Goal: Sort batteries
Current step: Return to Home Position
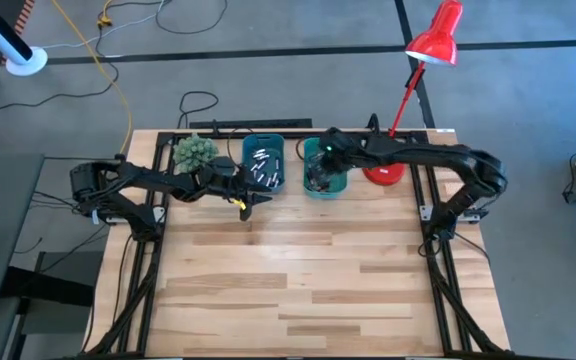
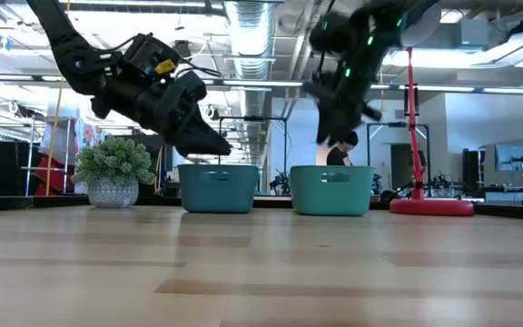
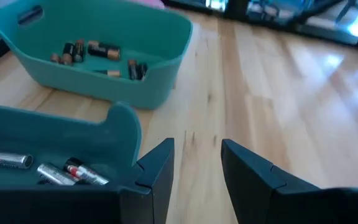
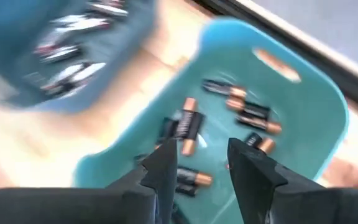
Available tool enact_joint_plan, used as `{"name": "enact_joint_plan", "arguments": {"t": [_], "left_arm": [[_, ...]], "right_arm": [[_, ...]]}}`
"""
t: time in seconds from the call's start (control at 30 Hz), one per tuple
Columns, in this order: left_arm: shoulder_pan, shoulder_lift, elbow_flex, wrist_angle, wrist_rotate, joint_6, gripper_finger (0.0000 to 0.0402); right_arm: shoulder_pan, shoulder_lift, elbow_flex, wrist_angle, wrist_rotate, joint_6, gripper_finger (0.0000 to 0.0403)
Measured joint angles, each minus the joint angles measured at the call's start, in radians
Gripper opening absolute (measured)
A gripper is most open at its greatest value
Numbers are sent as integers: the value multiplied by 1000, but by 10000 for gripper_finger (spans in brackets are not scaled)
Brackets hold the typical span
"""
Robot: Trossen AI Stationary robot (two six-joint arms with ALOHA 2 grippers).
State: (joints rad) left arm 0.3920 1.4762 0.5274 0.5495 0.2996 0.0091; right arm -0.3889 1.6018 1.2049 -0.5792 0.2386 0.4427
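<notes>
while spread, right gripper over batteries

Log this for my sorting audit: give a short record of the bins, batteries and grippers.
blue bin: holds silver batteries
green bin: holds black batteries
left gripper: open, empty, raised beside the blue bin
right gripper: open, empty, above the green bin
other: plant left of the bins, red lamp right of them
</notes>
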Motion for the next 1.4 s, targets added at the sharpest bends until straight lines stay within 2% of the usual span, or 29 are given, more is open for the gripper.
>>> {"name": "enact_joint_plan", "arguments": {"t": [0.17,0.3,0.47,0.63,0.77,0.87,1.0,1.17,1.4], "left_arm": [[1,-109,0,-44,0,-66,127],[1,-259,1,-161,-44,-62,127],[-3,-490,1,-368,-120,-132,127],[-66,-682,-15,-521,-212,-138,127],[-174,-792,-106,-460,-266,-205,127],[-278,-818,-209,-327,-310,-242,127],[-381,-818,-342,-192,-365,-191,127],[-434,-846,-433,-121,-381,-236,127],[-444,-996,-482,-152,-363,-224,127]], "right_arm": [[130,-113,0,-53,64,-139,148],[236,-205,-61,-49,132,-156,147],[313,-357,-265,-11,133,-39,147],[371,-487,-420,73,118,47,147],[402,-543,-457,109,112,39,147],[400,-549,-457,97,111,-63,147],[384,-548,-457,86,112,-199,147],[389,-548,-457,94,107,-210,147],[373,-548,-457,90,-9,-232,147]]}}
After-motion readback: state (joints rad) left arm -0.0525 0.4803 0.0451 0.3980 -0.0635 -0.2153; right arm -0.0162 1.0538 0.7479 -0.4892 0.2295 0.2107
